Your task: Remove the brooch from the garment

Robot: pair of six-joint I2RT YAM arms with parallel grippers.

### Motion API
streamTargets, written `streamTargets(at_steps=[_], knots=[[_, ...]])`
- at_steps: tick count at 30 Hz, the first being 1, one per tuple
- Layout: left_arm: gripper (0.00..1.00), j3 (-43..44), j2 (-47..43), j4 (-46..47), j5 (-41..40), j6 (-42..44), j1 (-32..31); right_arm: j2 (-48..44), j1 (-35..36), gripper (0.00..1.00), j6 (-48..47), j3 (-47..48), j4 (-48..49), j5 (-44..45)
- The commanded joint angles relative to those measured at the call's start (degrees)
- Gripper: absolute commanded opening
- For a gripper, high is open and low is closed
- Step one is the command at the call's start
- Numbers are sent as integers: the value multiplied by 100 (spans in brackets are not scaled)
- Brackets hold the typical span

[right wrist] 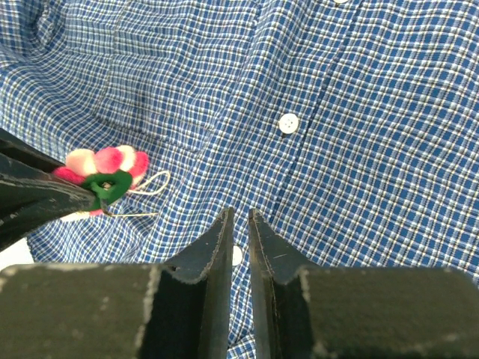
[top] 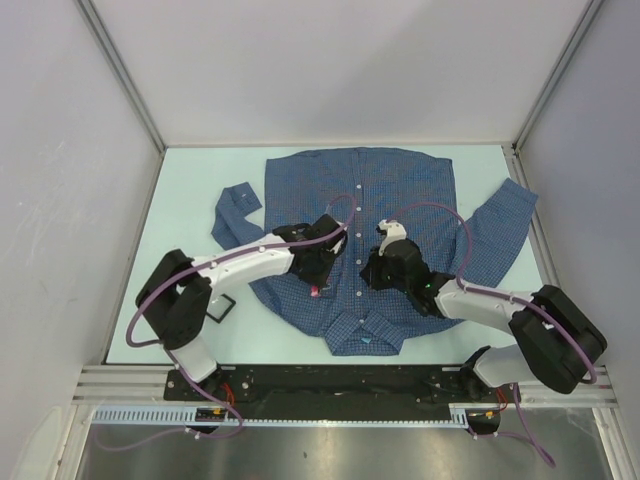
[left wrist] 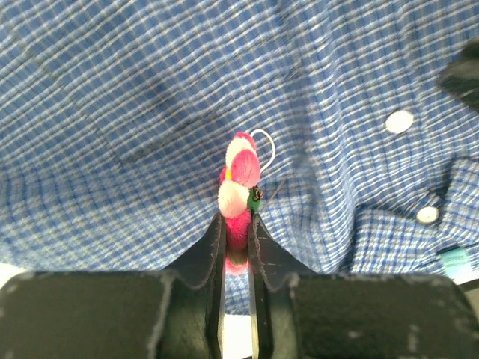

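Brooch point(left wrist: 238, 183) is clamped in my left gripper point(left wrist: 237, 224), squeezed edge-on between the two fingertips. In my left wrist view its long axis runs straight out from the tips, away from my wrist. Pink and pale petals are stacked one beyond the other, and a bit of green shows on the right-hand side. A thin pale wire loop curls off its far end towards the right.

From my right wrist view the flower sits at the left, over the chest of the garment point(top: 400, 190). Its petals lie in a row, the green backing faces that camera, and the fine wire points right towards the button placket. I cannot tell whether the pin is through the cloth or clear of it.

My right gripper point(right wrist: 239, 217) is low over the shirt beside the placket, just right of the brooch. Its jaws are drawn almost together, with only a thin slit between them. I cannot tell whether any fabric is nipped there. A white button point(right wrist: 288, 123) lies just beyond its tips
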Motion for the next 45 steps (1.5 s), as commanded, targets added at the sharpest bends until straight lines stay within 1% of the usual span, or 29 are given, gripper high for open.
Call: streamTargets(at_steps=[1,5,8,9,11,12,13,15,16,18,19,20,21,24,25,27,28,29,30,31,33,36,37,38,39,41,42,44,45], knots=[[0,140,-472,-417,-281,133,33,-241,-38,18,92,-19,230,-185],[0,35,-806,-198,34,71,182,-399,-74,18,92,-28,186,-309],[0,-193,-1166,223,518,-8,454,-487,-91,18,74,-19,151,-309],[0,-255,-1341,347,936,-43,594,-522,-109,18,65,-28,151,-518],[0,-439,-1483,786,1264,-87,744,-601,-161,18,100,-28,116,-660],[0,-518,-1553,996,1657,-113,875,-732,-214,18,118,-19,98,-791],[0,-685,-1667,1442,1861,-140,929,-785,-223,19,127,-19,54,-836],[0,-887,-1756,1954,2257,-245,1095,-926,-249,19,118,-28,10,-985],[0,-1097,-1817,2496,2616,-306,1140,-1083,-267,20,127,-19,-112,-1003],[0,-1344,-1861,3122,3004,-535,1297,-1233,-293,21,144,-19,-279,-1090],[0,-1572,-1879,3700,3319,-614,1342,-1391,-311,22,136,-19,-515,-1135],[0,-1696,-1905,4010,3410,-771,1377,-1445,-320,23,101,-28,-648,-1170],[0,-1801,-1897,4248,3524,-860,1447,-1497,-320,23,-56,-19,-762,-1344],[0,-2292,-1713,5363,4244,-1299,1562,-1699,-355,26,-321,-19,-1202,-1539],[0,-2382,-1642,5889,4367,-1396,1553,-1735,-390,28,-339,-19,-1255,-1644],[0,-2505,-1440,6218,4623,-1511,1571,-1814,-557,31,-313,-19,-1519,-2012],[0,-2636,-1361,6550,4728,-1554,1580,-1823,-609,38,-278,-19,-1598,-2092],[0,-2698,-1282,6762,4929,-1703,1597,-1779,-671,40,-286,-28,-1624,-2206],[0,-2768,-1055,6973,5044,-1809,1615,-1727,-706,42,-304,-19,-1616,-2486],[0,-2882,-940,7375,5141,-1906,1624,-1674,-750,45,-287,-19,-1607,-2602],[0,-2980,-572,7668,5335,-2091,1624,-1560,-917,49,-234,-19,-1616,-2804],[0,-3173,-254,8597,5650,-2424,1624,-1550,-1171,58,-172,-54,-1537,-3059],[0,-3208,-96,8775,5721,-2573,1624,-1577,-1285,59,-172,-81,-1476,-3199],[0,-3243,-34,8907,5748,-2635,1624,-1603,-1382,61,-172,-116,-1406,-3522],[0,-3296,10,9048,5801,-2662,1624,-1621,-1592,64,-163,-194,-1083,-3752],[0,-3340,98,9215,5871,-2767,1615,-1551,-1752,65,-76,-265,-791,-4444],[0,-3410,98,9468,5924,-2837,1615,-1490,-1865,65,-6,-274,-555,-4570],[0,-3446,64,9524,6003,-2882,1606,-1314,-1910,66,135,-397,-142,-5017],[0,-3455,46,9472,6012,-2856,1597,-1261,-1928,67,301,-458,270,-5116]])
